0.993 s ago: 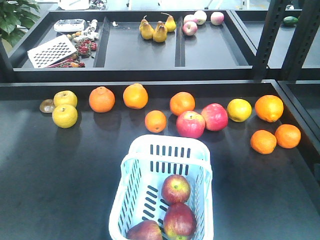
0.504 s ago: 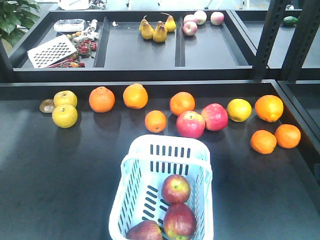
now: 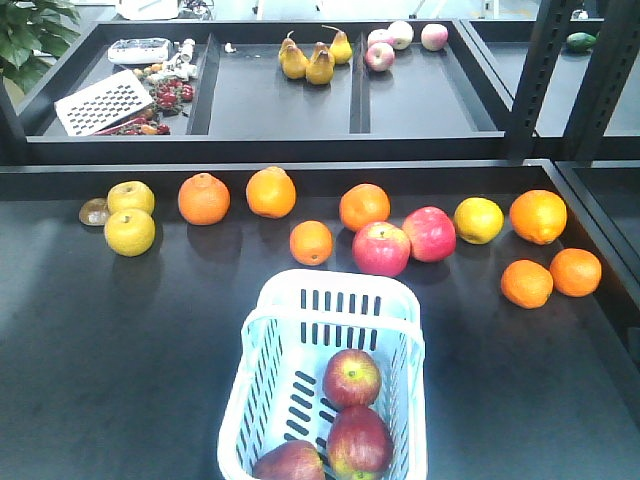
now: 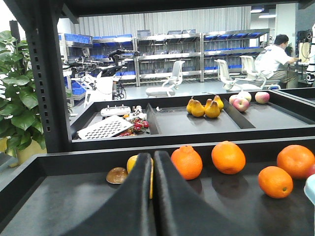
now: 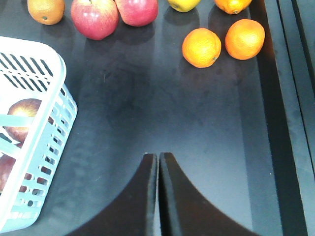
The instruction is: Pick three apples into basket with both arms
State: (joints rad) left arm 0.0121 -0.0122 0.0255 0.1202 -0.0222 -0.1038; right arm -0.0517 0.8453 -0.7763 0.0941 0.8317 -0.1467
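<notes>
The left gripper point(image 4: 152, 162) has its fingers pressed together, empty, aimed level toward the oranges point(image 4: 228, 157) at twelve o'clock. Three apples point(image 3: 351, 377) sit in the basket point(image 3: 335, 293), so the task looks done. The right gripper point(image 5: 158, 162), also closed and empty, points down at bare table beside the basket, at its three o'clock.

The basket point(image 3: 330, 300) sits on the tabletop point(image 3: 110, 370) at the near centre, with three apples point(image 3: 351, 377) inside, bunched toward its near right end. Behind it a row of oranges point(image 3: 271, 192) runs left to right, two lighter apples point(image 3: 381, 248) touching just right of the middle. Farther back, a shelf tray point(image 3: 420, 100) holds pears point(image 3: 307, 60).
</notes>
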